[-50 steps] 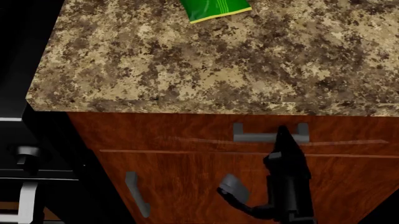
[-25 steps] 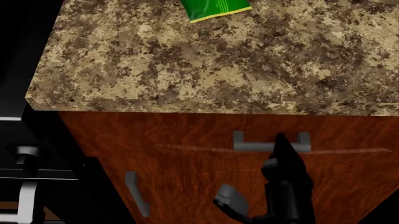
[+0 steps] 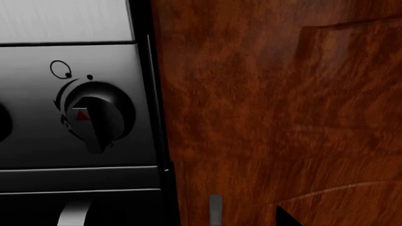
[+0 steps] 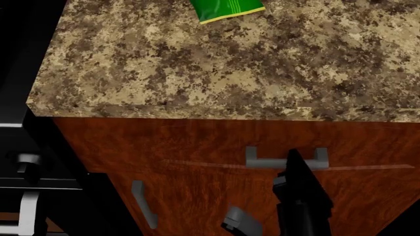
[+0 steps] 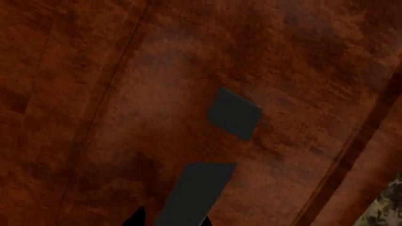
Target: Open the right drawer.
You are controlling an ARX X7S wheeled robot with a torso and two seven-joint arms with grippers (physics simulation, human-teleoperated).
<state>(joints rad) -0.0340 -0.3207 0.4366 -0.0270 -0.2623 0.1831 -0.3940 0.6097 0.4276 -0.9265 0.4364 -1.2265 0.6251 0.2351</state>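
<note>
Head view: right end effector (image 4: 296, 160), a black arm tip, sits at the short horizontal grey metal bar handle (image 4: 286, 157) of the wide reddish-brown wood-grain right drawer (image 4: 196, 142), directly under the speckled brown granite surface (image 4: 217, 69); whether its jaws are parted or closed cannot be told. Left end effector is out of sight. A green packet (image 4: 226, 9) lies on the surface; no lettering is legible. Black oven knob (image 3: 94, 115) carries a red triangle mark.
</note>
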